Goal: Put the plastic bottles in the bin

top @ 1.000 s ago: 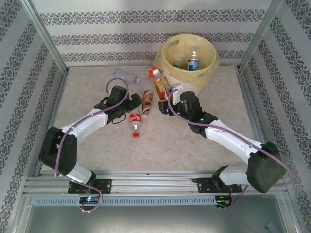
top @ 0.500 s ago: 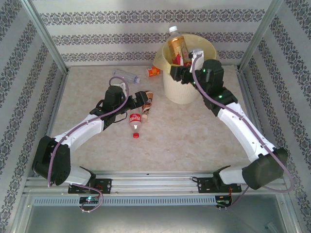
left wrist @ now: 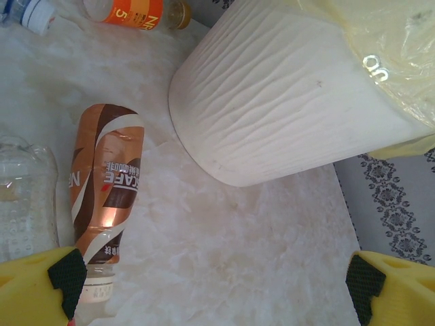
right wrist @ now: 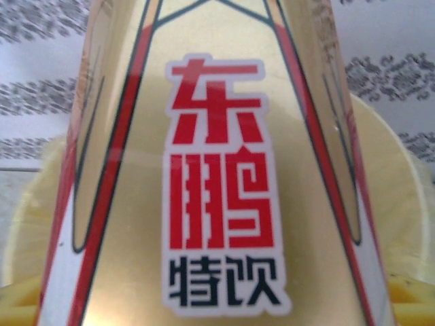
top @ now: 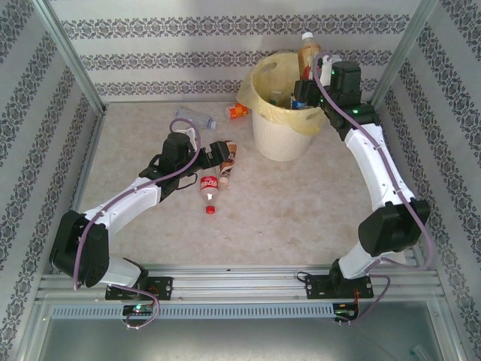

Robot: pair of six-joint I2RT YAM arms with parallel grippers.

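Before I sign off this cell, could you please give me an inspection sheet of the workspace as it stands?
Surface: pale marbled table, no spills seen.
Job's things: lined white bin holding some bottles; brown bottle, cola bottle, clear bottle and orange bottle lying on the table.
Clutter: nothing seen.
Tools: left tool open near the brown bottle; right tool shut on a gold-label bottle above the bin.
Cables: purple cable along each arm, no snag seen.
Surroundings: patterned walls, metal frame.

A pale marbled tabletop (top: pixel 301 210) lies between damask-striped walls (top: pixel 188 45) and aluminium frame posts (top: pixel 70 56).
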